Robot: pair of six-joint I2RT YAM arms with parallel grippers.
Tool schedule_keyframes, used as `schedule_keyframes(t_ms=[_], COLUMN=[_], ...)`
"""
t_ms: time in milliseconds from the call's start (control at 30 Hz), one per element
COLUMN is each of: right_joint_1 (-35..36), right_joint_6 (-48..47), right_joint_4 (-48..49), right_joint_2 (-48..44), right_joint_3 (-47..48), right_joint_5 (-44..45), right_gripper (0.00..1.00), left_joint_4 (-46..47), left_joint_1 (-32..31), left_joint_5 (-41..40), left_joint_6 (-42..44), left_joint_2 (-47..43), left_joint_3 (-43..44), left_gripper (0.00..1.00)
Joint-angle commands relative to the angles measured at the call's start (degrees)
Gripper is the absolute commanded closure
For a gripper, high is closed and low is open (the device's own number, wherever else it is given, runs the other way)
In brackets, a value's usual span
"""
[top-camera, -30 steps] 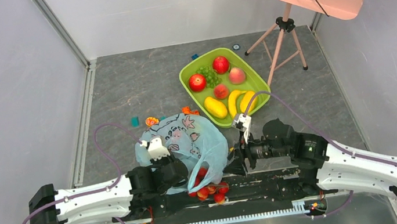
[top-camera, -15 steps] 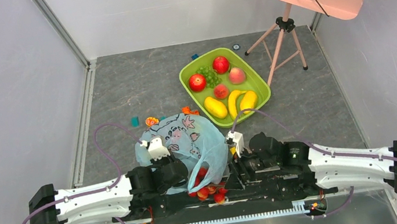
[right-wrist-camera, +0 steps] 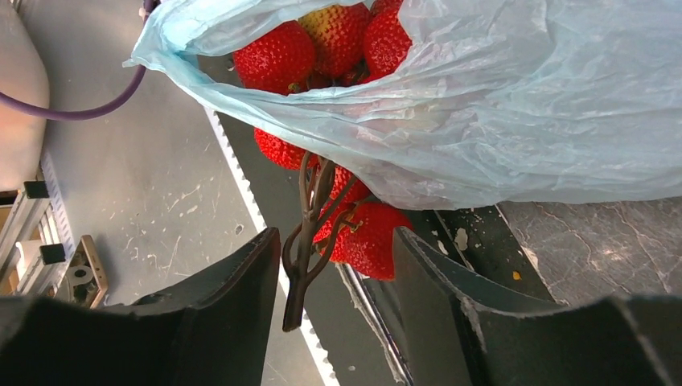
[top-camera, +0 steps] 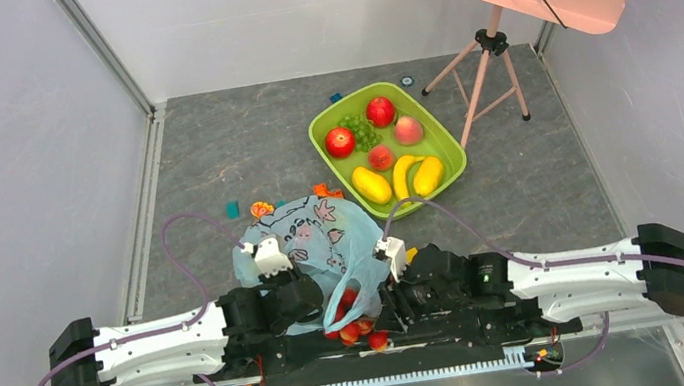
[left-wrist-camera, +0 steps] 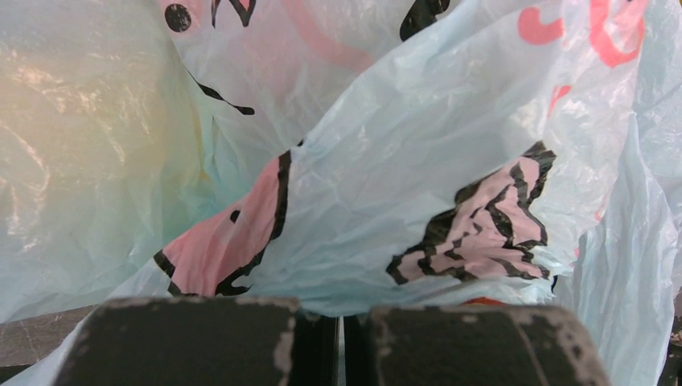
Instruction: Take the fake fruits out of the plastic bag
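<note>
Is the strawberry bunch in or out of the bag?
Half out. Some strawberries sit inside the plastic bag; others and the stem hang below its rim, inside the open right pincer.

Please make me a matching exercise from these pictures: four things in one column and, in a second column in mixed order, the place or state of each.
1. strawberries
2. banana
3. left gripper
4. right gripper

a. open, around the stem
b. shut on the plastic bag
c. in the green tray
d. hanging out of the bag's mouth

Pairs: 1-d, 2-c, 3-b, 4-a.
</note>
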Motion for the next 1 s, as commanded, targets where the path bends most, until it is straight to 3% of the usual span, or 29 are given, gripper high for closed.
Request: schedule_keyframes(t_ms=[0,167,400,633,967], right_joint_1=[1.44,2.13,2.59,3.97,6.37], right_joint_6=[0.99,0.87,-0.11,-2.07,-3.54], right_joint_4=[5.27,7.45,8.67,10.86,11.92], right_joint_2=[2.16,3.79,3.30,4.30,0.84], right_joint_3=[2.57,2.88,3.47,5.90,8.07], right_joint_5=[3.14,4.17,2.64,-10.22,-15.63], right_gripper=[0.46,0.60,0.99,1.00,1.00], left_joint_4=[1.88,1.91,1.97,3.18,3.20], left_joint_1=[-0.30,-0.29,-0.26,-0.29,-0.31], left_joint_5=[-1.50,-1.50,-1.57,-1.47,-1.40], left_joint_6=[0.28,0.26,0.26,1.23,1.78], left_joint_2=[-0.85,-1.03,-1.04,-0.88,-0.79], left_joint_3=[-0.73,-0.94,-1.01,-0.56,0.19], left_gripper=[0.98,0.98,0.98,0.98,0.98])
